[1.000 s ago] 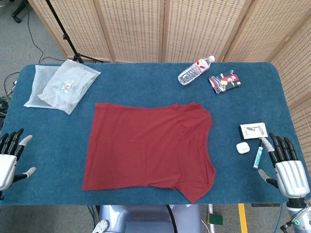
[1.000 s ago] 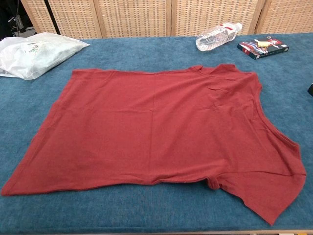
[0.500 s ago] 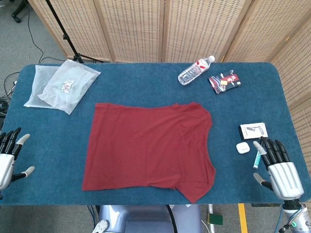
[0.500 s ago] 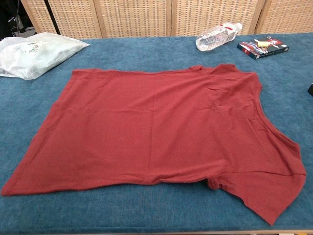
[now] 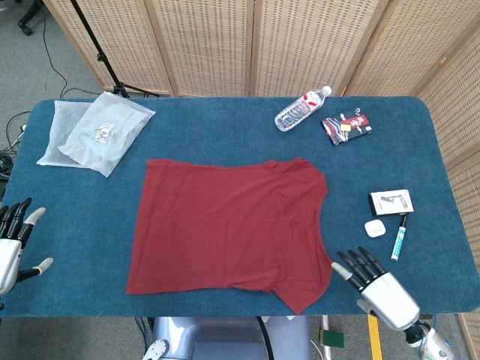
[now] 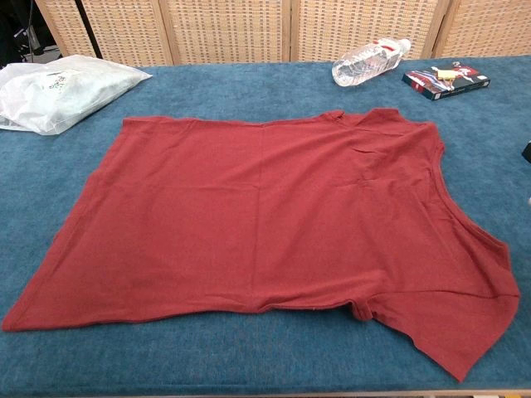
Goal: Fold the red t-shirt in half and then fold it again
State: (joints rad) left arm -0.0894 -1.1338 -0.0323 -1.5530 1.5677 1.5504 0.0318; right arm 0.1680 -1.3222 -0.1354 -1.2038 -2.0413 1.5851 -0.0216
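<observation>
The red t-shirt (image 5: 229, 225) lies spread flat and unfolded in the middle of the blue table (image 5: 90, 202), its neckline toward the right side and one sleeve corner reaching down near the front edge. In the chest view the shirt (image 6: 265, 224) fills most of the frame, with small wrinkles near the collar.

The right hand (image 5: 375, 281) hovers over the front right corner of the table, just beside the shirt's lower sleeve but apart from it; its dark fingers (image 5: 352, 264) are stretched out and spread, holding nothing. The left hand (image 5: 13, 244) shows at the far left edge of the head view, well apart from the shirt, its fingers also spread and empty. Neither hand shows in the chest view.

A clear plastic bag (image 5: 94, 135) lies at the back left corner. A water bottle (image 5: 300, 109) lies on its side near the back edge, with a small dark packet (image 5: 346, 126) just beside it. On the right side sit a white box (image 5: 391, 202), a small white case (image 5: 376, 228) and a pen (image 5: 399, 238), close together.
</observation>
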